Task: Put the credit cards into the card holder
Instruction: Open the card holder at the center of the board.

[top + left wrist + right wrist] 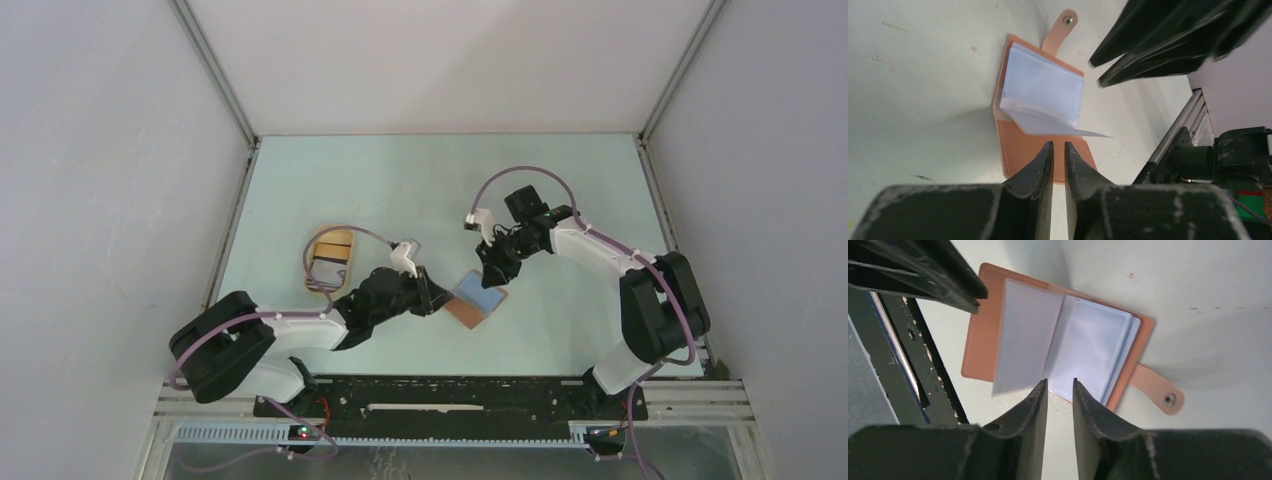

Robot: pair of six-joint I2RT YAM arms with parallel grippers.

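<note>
The card holder lies open on the table between my two grippers, brown leather outside, pale blue-grey sleeves up. In the left wrist view the card holder has one sleeve page lifted and its snap strap pointing away. In the right wrist view the card holder has its pages fanned open. My left gripper is nearly shut and empty, over the holder's near edge. My right gripper is slightly open and empty, with its tips in the air above the holder. The credit cards lie in the tray.
A pale tan oval tray stands left of the left gripper. The right arm's dark fingers hang above the holder in the left wrist view. The left arm's fingers cross the right wrist view's top left. A metal rail runs along the near edge.
</note>
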